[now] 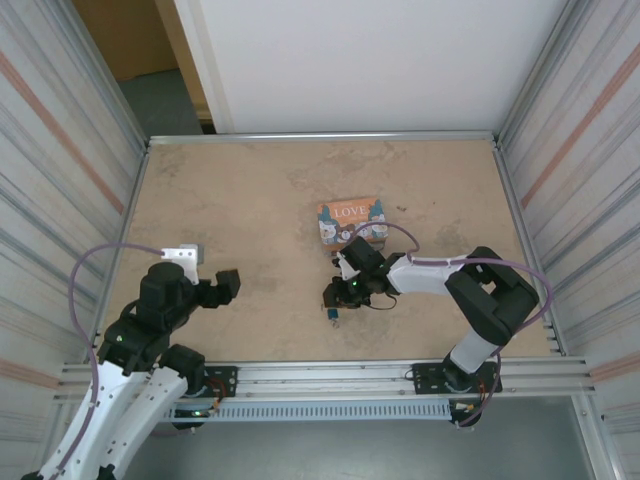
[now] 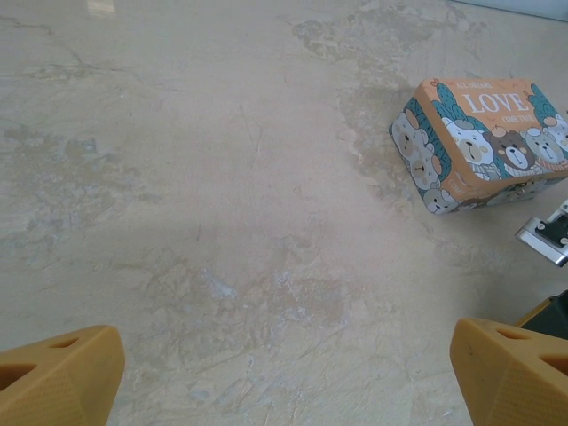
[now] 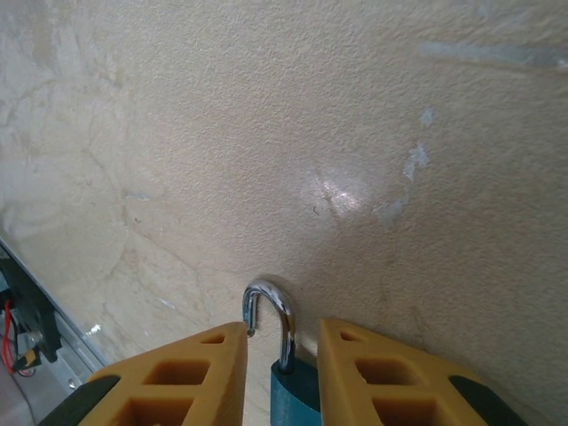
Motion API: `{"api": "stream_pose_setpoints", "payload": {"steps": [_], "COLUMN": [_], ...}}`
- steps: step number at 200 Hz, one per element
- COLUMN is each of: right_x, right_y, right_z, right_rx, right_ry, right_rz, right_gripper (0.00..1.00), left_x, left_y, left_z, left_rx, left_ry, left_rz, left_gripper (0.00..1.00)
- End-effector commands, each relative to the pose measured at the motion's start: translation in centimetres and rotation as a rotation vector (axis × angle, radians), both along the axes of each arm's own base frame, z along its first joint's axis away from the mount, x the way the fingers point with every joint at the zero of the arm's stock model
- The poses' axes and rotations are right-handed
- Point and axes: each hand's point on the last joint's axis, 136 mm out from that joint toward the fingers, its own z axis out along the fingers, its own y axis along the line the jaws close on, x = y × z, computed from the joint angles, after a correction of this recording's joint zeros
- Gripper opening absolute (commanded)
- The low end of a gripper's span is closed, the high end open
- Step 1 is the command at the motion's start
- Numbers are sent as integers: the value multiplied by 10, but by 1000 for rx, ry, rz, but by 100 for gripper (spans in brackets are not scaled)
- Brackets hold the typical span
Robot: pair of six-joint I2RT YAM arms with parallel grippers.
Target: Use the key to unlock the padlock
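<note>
1. The padlock [image 3: 293, 390] lies on the table [image 1: 250, 200] in front of the right arm. Its blue body sits between the right gripper's [image 3: 282, 330] yellow fingers [image 3: 186, 373].
2. Its shackle [image 3: 271, 297] has one leg in the body and the other end free.
3. Those jaws are narrowly parted. I cannot tell whether they clamp the lock.
4. The left gripper [image 2: 284, 342] is spread wide, holding nothing.
5. A bear-print tin [image 1: 351, 222] sits just beyond.
</note>
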Motion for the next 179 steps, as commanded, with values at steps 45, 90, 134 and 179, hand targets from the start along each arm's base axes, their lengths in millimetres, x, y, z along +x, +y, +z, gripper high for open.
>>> {"api": "stream_pose_setpoints", "payload": {"steps": [45,90,134,179], "right_x": [2,5,11,27], "right_y": [-10,-16,-25,-41], "right_z": [12,25,37,61], "right_rx": [-31,-37,-21,23], "right_ry": [-47,-96,-149,-260], "right_rz": [-9,-7,-24,-95], "right_gripper": [32,39,51,67], "left_x": [0,-1,-2,-2], "left_y": [11,17,19,24], "left_z": [8,11,12,13], "left_rx": [26,23,24,34], "left_ry": [-39,-72,-79,-83], "left_rz": [40,67,79,100], "left_gripper": [97,99,99,99]}}
